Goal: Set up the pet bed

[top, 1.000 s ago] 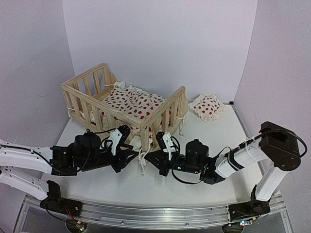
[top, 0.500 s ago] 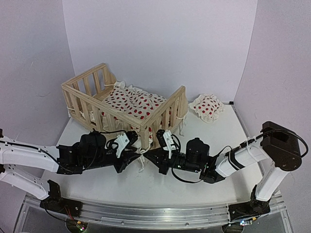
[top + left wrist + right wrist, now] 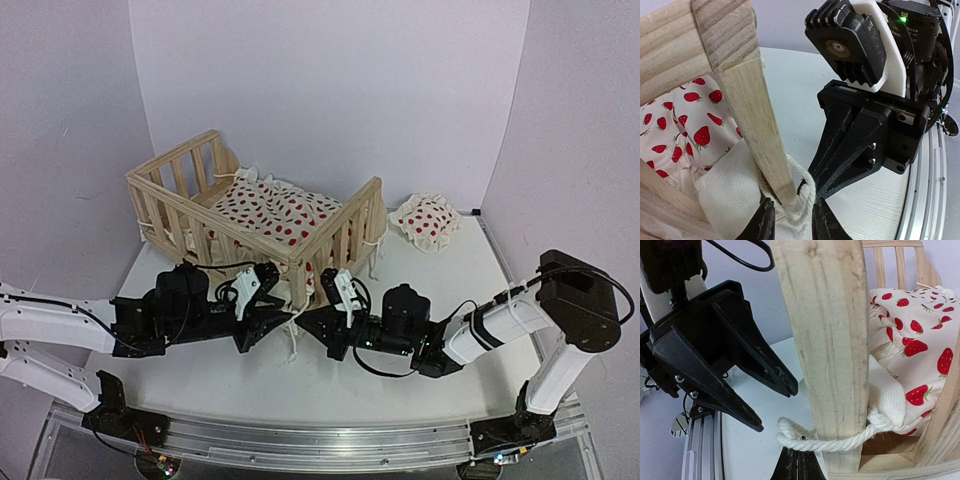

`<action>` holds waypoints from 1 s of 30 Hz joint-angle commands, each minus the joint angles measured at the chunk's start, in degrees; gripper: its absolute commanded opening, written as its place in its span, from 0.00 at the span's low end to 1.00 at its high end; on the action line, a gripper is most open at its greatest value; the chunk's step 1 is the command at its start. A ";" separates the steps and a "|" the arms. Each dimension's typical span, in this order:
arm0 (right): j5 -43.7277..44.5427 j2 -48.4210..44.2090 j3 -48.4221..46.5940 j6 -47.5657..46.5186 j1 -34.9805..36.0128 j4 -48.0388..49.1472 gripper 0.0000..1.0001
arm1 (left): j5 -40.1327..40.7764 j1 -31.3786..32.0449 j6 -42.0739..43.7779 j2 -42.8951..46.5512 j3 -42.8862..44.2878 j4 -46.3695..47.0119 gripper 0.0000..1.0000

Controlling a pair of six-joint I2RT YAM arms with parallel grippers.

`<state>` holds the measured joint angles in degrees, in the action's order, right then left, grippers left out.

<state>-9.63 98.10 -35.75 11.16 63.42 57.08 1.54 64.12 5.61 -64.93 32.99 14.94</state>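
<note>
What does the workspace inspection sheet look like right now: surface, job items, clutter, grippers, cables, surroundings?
Surface: white table, no spills or marks seen.
Job's things: pet bed stands upright at the back left, with the cushion inside. A tie string is looped around the near corner post.
Clutter: small pillow lies right of the bed, apart from it.
Grippers: left gripper has its fingers apart, straddling the string at the post's foot. Right gripper has its tips together just under the string; whether it grips the string is unclear.
Cables: black cables run along both arms, none on the bed.
Surroundings: plain walls, metal rail at the near edge.
</note>
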 commanded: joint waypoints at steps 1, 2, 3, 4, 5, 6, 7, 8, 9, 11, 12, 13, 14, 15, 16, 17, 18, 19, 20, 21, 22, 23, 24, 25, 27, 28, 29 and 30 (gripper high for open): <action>-0.57 -1.51 -2.49 -0.99 0.21 1.20 0.00 | -1.36 -0.92 -1.28 -0.62 3.12 2.91 0.24; -0.64 -1.47 -2.56 -0.97 0.21 1.15 0.00 | -1.36 -0.92 -1.27 -1.45 3.66 2.90 0.22; -0.65 -1.43 -2.69 -0.99 0.21 1.11 0.00 | -2.64 -0.92 -1.18 -2.18 4.07 2.97 0.21; -0.73 -1.49 -2.74 -1.00 0.24 1.10 0.00 | -3.10 -0.97 -1.13 -2.81 4.42 2.99 0.21; -0.74 -1.51 -2.81 -1.11 0.22 1.04 0.00 | -3.43 -1.01 -1.12 -3.38 4.68 2.99 0.20; -0.74 -1.58 -2.83 -1.08 0.22 0.90 0.00 | -3.60 -1.06 -1.20 -3.82 4.86 3.07 0.20; -0.74 -1.59 -2.85 -1.14 0.21 0.78 0.00 | -3.71 -1.09 -1.28 -4.03 4.96 3.12 0.20; -0.79 -1.67 -2.84 -1.14 0.21 0.69 0.00 | -3.86 -1.14 -1.30 -4.14 4.97 3.23 0.20; -0.76 -1.61 -2.88 -1.14 0.21 0.60 0.00 | -3.94 -1.18 -1.30 -4.22 4.91 3.33 0.19; -0.83 -1.56 -2.94 -1.22 0.26 0.58 0.00 | -3.58 -1.26 -1.36 -4.20 4.88 3.43 0.16; -0.87 -1.52 -2.99 -1.23 0.28 0.53 0.00 | -3.53 -1.35 -1.36 -4.16 4.89 3.55 0.12; -0.99 -1.44 -3.08 -1.23 0.22 0.49 0.00 | -3.50 -1.36 -1.46 -4.16 4.89 3.71 0.10; -1.07 -1.38 -3.12 -1.24 0.22 0.49 0.00 | -3.73 -1.36 -1.55 -4.20 4.89 3.85 0.09; -1.09 -1.34 -3.17 -1.27 0.26 0.49 0.00 | -4.04 -1.36 -1.61 -4.36 5.01 3.87 0.09; -1.03 -1.34 -3.19 -1.27 0.23 0.49 0.00 | -4.27 -1.36 -1.65 -4.53 5.06 3.95 0.08; -0.97 -1.34 -3.19 -1.23 0.26 0.49 0.00 | -4.46 -1.36 -1.79 -4.65 5.10 3.96 0.05; -0.95 -1.40 -3.23 -1.23 0.22 0.49 0.00 | -4.60 -1.36 -1.82 -4.72 5.07 3.96 0.03; -0.93 -1.57 -3.31 -1.11 0.22 0.42 0.00 | -4.76 -1.36 -1.95 -4.64 4.99 3.96 0.00; -0.88 -1.78 -3.20 -0.97 0.24 0.36 0.00 | -4.83 -1.41 -2.00 -4.41 4.86 3.96 0.00; -0.60 -2.04 -3.12 -0.63 0.22 0.14 0.00 | -4.89 -1.37 -2.15 -4.01 4.74 3.96 0.00; -0.10 -2.49 -2.92 -0.23 0.22 -0.42 0.00 | -4.77 -1.36 -2.30 -3.36 4.46 4.02 0.00; 0.71 -3.01 -2.45 0.43 0.21 -1.18 0.04 | -4.19 -1.36 -2.48 -2.49 4.00 4.42 0.00; 1.94 -3.73 -1.79 1.34 0.21 -1.98 0.14 | -2.94 -1.36 -2.92 -1.55 3.22 5.04 0.00; 3.23 -4.70 -0.79 2.32 0.21 -3.08 0.20 | -2.18 -1.36 -3.18 -0.46 2.23 6.15 0.00; 5.82 -7.15 1.21 4.15 0.21 -6.95 0.30 | 0.02 -1.36 -3.07 1.45 -0.21 9.39 0.00; 6.43 -8.34 1.51 4.47 0.07 -10.33 0.36 | -0.10 -1.36 -3.18 2.26 -1.63 11.28 0.00; 6.18 -9.70 1.17 3.74 -0.14 -15.28 0.40 | -0.76 -1.36 -3.29 2.74 -2.56 13.12 0.00; 5.22 -11.03 1.00 2.77 -0.59 -19.29 0.43 | -1.28 -1.36 -3.16 2.96 -3.18 14.73 0.00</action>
<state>-6.85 93.23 -34.70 13.56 63.83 49.56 -0.43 63.05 2.98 -65.10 32.34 20.21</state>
